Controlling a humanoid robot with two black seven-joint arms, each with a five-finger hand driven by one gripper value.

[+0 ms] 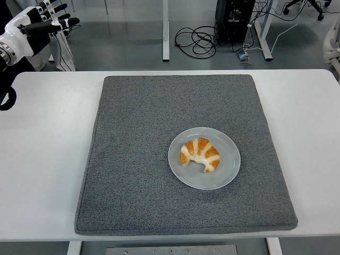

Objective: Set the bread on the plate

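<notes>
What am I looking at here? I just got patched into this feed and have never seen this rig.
This is one view from a camera on a humanoid robot's head, looking down over a white table. A grey mat lies on it, with a grey plate on the mat and a croissant lying on the plate. The white-and-black shape at top left is the robot's left hand, fingers spread, holding nothing. The right arm is out of view. Cables and desk legs are background.

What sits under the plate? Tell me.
The plate lies on the grey mat, which covers the white table. The patch beneath the plate is hidden. The bread rests on it.
</notes>
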